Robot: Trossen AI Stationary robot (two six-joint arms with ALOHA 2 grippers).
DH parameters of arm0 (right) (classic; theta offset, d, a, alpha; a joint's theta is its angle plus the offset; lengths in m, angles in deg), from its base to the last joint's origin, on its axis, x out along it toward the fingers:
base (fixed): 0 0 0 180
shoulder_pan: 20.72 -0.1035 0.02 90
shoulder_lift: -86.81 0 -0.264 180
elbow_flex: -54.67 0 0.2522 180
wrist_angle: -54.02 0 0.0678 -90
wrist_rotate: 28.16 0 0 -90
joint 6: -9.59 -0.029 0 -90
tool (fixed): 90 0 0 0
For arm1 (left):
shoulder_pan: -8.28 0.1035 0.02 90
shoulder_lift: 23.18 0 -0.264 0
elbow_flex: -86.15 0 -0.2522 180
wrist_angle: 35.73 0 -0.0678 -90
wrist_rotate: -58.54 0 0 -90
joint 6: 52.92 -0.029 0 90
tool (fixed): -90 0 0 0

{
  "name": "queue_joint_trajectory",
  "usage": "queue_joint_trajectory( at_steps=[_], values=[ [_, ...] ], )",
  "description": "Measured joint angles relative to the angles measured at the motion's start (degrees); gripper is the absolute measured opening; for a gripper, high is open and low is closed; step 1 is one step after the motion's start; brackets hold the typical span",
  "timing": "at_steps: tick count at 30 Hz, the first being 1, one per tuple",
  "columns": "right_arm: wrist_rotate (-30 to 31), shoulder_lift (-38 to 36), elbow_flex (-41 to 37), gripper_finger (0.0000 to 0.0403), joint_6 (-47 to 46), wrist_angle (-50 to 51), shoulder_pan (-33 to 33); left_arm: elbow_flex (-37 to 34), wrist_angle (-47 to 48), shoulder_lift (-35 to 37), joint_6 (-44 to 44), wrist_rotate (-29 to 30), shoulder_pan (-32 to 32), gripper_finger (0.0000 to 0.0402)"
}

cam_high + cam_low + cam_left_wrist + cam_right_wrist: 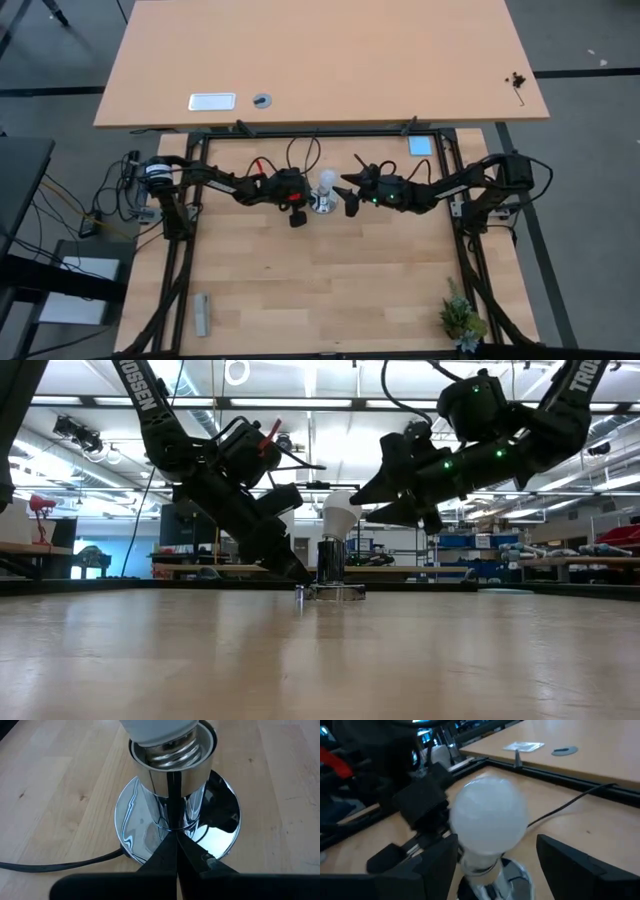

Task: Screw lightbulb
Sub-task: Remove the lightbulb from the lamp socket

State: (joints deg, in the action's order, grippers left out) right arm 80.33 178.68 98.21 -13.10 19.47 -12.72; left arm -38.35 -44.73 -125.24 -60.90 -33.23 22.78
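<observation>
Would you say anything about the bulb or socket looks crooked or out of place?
Yes: the lightbulb sits tilted in the socket, its threads still exposed above the rim. The left gripper is shut against the socket's base; the right gripper is open just short of the bulb's head.

- The high view looks straight down on the whole desk point(330, 290), from far off.
- The low view sits at desk height, level, facing the room behind.
- The left wrist view looks down from very close onto the socket base point(175, 820), its own closed fingers point(176, 870) at 6 o'clock.
- The right wrist view faces the lightbulb point(489, 817) from close by.
- All four views share the lightbulb and socket base.
</observation>
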Motion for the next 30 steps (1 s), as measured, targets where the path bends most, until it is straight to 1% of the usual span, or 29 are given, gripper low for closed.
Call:
queue_joint_trajectory(
  at_steps=[8,14,21,25,30],
  values=[
    [-6.54,0.0,0.0,0.028,-0.13,-1.8,3.19,0.02,-0.02,0.0,-0.04,-0.01,0.0,0.0001],
    [-10.34,0.0,0.0,0.028,-0.08,-3.41,4.79,0.02,-0.02,0.0,-0.04,-0.01,0.0,0.0001],
    [-10.87,-0.74,0.0,0.0277,4.57,-5.86,4.28,0.02,-0.19,0.0,-0.39,0.01,0.0,0.0001],
    [-13.65,-2.71,0.0,0.0264,4.42,-4.04,3.56,0.02,-0.35,0.0,-0.37,-0.01,0.0,0.0001],
    [-13.82,-3.63,0.0,0.0221,4.46,-0.7,2.48,0.02,-0.46,0.0,-0.37,0.01,0.0,0.0001]
  ],
)
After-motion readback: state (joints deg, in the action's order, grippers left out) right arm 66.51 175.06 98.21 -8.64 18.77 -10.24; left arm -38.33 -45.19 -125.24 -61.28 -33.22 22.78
